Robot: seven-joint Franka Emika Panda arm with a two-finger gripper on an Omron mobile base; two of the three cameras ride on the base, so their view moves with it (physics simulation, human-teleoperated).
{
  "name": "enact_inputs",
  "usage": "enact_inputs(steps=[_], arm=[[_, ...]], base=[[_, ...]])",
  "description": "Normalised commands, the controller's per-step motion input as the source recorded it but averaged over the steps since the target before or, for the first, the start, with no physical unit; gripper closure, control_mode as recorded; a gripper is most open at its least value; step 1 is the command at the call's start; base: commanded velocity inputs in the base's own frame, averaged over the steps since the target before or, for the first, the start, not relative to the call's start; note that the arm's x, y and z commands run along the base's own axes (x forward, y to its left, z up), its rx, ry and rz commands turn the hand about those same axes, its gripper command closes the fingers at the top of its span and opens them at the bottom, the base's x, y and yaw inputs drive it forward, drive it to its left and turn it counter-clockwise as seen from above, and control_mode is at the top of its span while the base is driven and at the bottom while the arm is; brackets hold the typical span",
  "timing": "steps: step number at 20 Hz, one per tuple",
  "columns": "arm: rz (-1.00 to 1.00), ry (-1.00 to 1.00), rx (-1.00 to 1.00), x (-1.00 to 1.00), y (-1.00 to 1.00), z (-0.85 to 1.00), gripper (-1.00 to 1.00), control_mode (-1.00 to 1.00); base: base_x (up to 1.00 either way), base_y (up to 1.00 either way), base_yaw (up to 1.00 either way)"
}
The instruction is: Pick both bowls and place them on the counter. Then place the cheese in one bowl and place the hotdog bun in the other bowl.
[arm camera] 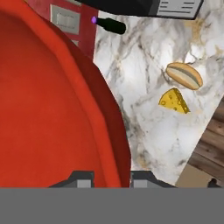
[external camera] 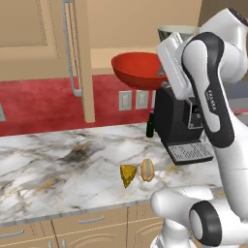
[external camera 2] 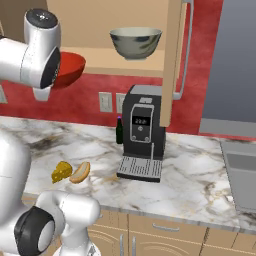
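Red bowl (arm camera: 48, 109) fills hand cam, gripper (arm camera: 112, 177) apparently pinching its rim, up off counter (external camera: 58, 169). Grey-green bowl (external camera 2: 135, 42) on shelf; cheese (external camera: 128, 174), bun (external camera: 147, 170) unplaced.

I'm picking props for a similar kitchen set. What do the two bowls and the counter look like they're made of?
Red bowl: matt, probably ceramic or plastic; no glints show on its smooth outside.
Grey-green bowl: likely glazed stoneware; muted outside with faint markings, pale cream inside.
Counter: polished marble by its look; white with grey, black and gold veins, though it could be an imitation.
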Motion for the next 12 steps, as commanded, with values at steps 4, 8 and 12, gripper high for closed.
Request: enact_inputs(steps=[4, 8, 12], arm=[[0.00, 0.13, 0.00, -0.79, 0.00, -0.23, 1.00, -1.00], [0.00, 0.19, 0.00, -0.63, 0.00, -0.38, 1.00, -1.00], [0.00, 0.18, 0.00, -0.51, -0.04, -0.42, 1.00, -1.00]], base=[[0.00, 0.00, 0.00], [0.00, 0.00, 0.00], [0.00, 0.00, 0.00]])
